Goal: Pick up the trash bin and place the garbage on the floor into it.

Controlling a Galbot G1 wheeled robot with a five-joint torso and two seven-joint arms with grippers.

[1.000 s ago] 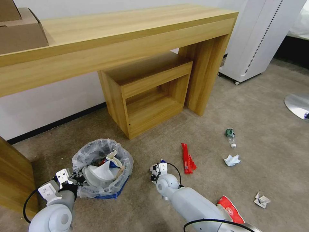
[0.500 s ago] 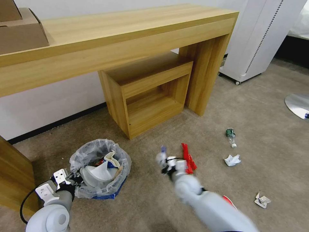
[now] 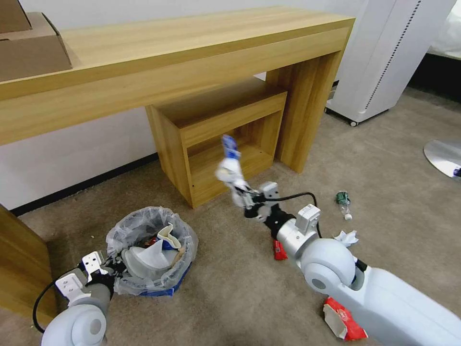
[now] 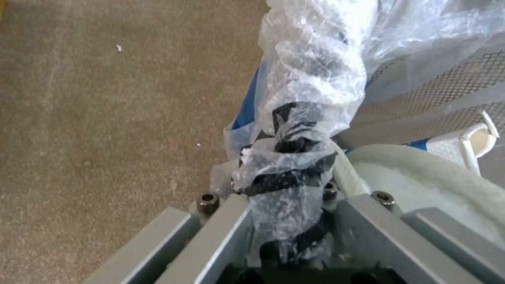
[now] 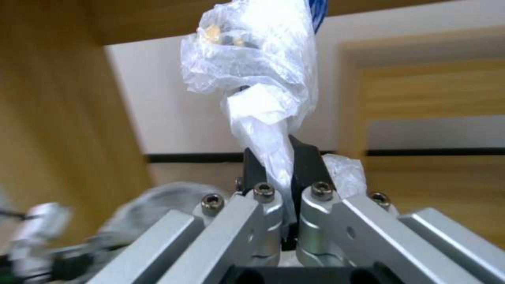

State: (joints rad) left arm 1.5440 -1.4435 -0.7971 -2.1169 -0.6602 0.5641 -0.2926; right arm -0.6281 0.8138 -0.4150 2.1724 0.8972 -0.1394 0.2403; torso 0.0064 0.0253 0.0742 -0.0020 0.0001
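While the left gripper (image 3: 111,267) sits low at the near rim of the trash bin (image 3: 152,250), its fingers (image 4: 294,177) are pinched tight on a twisted bunch of the clear plastic liner (image 4: 310,79). That small blue bin stands on the carpet (image 3: 230,293) in front of the wooden surface (image 3: 182,53), to the left of the low open cubby (image 3: 221,139), and it holds a white slipper (image 3: 146,257) with a bit of red wrapper showing beside it.

Out over the carpet, the right gripper (image 3: 245,197) is raised in front of the cubby, fingers (image 5: 307,165) closed nearly all the way on the tail of a crumpled clear plastic wrapper (image 3: 229,161) with a blue end, which sticks up above the fingers and hangs in the air, touching nothing else.

Litter lies scattered on the carpet to the right. A red snack wrapper (image 3: 278,250) peeks out from just behind the right wrist. A small green-labelled bottle (image 3: 344,203) lies on its side farther right, with a wad of crumpled white paper (image 3: 346,237) near it. Another red wrapper (image 3: 342,320) rests close against the right arm's forearm at the near edge of the head view.

A brown cardboard box (image 3: 29,43) sits on the far left end of the wooden surface.
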